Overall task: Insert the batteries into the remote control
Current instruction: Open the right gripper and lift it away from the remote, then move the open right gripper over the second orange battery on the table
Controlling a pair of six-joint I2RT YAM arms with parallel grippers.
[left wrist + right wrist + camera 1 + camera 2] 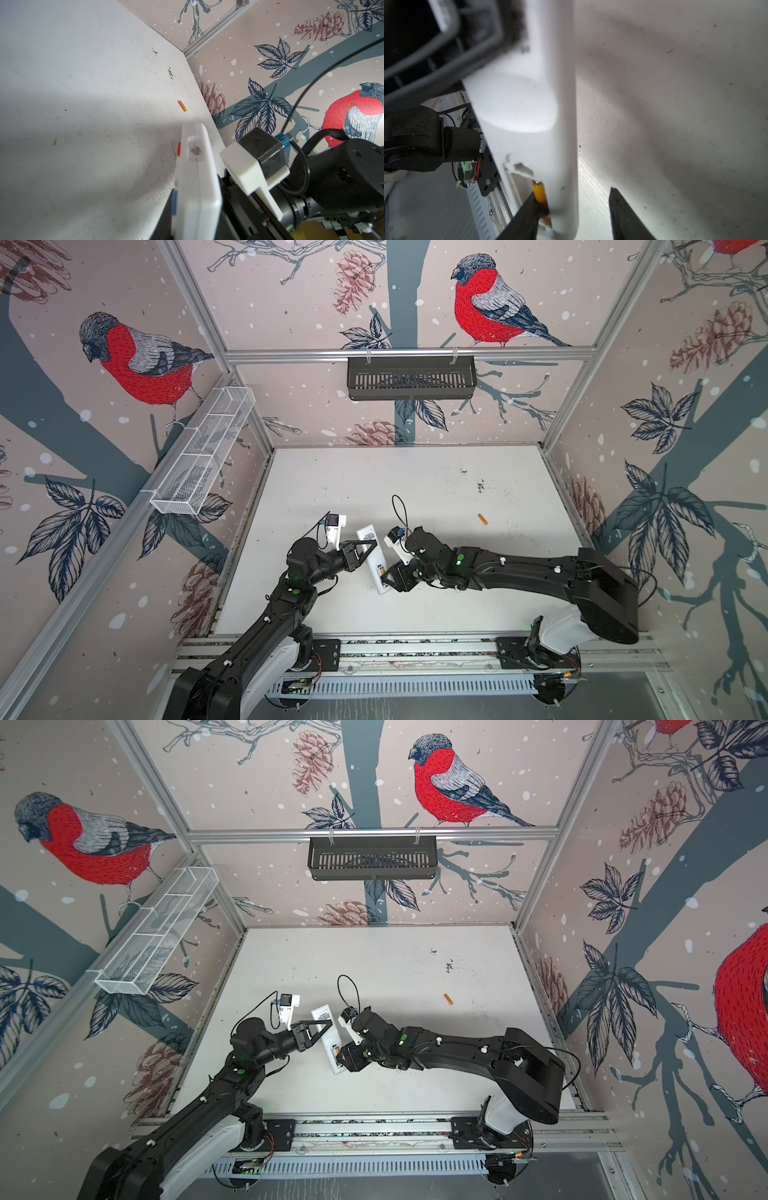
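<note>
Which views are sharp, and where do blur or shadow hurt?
Both top views: sharp and evenly lit, with faint shadows on the table. Left wrist: remote control close and soft, loose battery crisp. Right wrist: remote control blurred, second battery in it smeared.

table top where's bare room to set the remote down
Bare: the far table to the back wall, and the near strip between the arms. Crowded: centre, where left gripper and right gripper meet the remote control; loose battery lies right.
</note>
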